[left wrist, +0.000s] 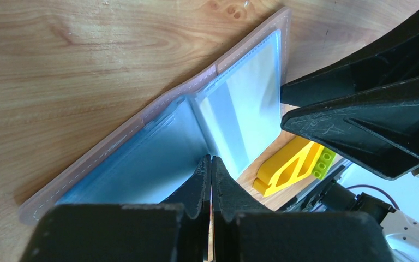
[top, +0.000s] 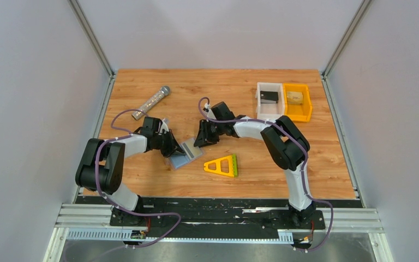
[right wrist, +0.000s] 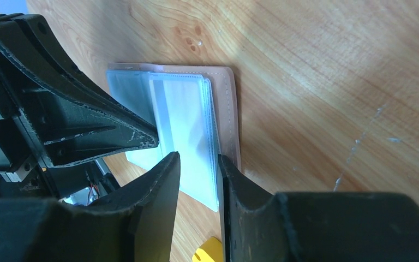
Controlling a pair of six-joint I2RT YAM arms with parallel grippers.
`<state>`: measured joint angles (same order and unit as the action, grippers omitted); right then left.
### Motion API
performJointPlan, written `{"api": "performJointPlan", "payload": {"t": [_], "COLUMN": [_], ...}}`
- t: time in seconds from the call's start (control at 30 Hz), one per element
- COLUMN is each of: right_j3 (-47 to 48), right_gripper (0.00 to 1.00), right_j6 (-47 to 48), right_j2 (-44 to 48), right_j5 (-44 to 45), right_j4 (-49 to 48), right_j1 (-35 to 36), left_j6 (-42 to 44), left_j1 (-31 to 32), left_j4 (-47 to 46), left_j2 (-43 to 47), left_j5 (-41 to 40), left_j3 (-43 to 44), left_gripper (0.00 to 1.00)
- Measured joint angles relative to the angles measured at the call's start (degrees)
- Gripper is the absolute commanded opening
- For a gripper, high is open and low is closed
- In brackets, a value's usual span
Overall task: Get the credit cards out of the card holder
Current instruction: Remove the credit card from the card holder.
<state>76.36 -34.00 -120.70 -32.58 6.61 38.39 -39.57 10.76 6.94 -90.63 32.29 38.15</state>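
From above, the holder (top: 186,155) lies open on the bench (top: 142,93), between the left pincer (top: 171,148) and the right pincer (top: 202,140). No card lies beside it.

In the left wrist view, the left fingers (left wrist: 199,180) are pressed together at the holder's fold. Whether they pinch a sleeve, I cannot tell.

In the right wrist view, the right fingers (right wrist: 166,180) stand apart around the clear sleeves (right wrist: 188,117). A card shows in them, so I judge that nothing has been visibly taken out yet.
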Motion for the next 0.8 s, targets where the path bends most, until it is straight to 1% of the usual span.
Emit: {"api": "performJointPlan", "payload": {"t": [0.23,0.5,0.8], "right_j3": [0.2,0.5,1.7], "right_gripper": [0.32,0.32,0.32], "right_j6": [0.0,-0.7,-1.6], "right_j2": [-0.1,-0.1,-0.4], "right_j5": [-0.1,-2.3,-3.3], "right_j4": [0.0,0.0,0.0], "right_j1": [0.2,0.3,1.7], "left_j6": [0.0,0.0,0.0], "left_j1": [0.0,0.0,0.0], "left_j4": [-0.2,-0.2,-0.4], "left_j2": [-0.3,-0.3,-0.6], "left_j5": [0.2,0.2,0.5], "left_j3": [0.0,0.0,0.0], "left_gripper": [0.0,0.0,0.0]}}
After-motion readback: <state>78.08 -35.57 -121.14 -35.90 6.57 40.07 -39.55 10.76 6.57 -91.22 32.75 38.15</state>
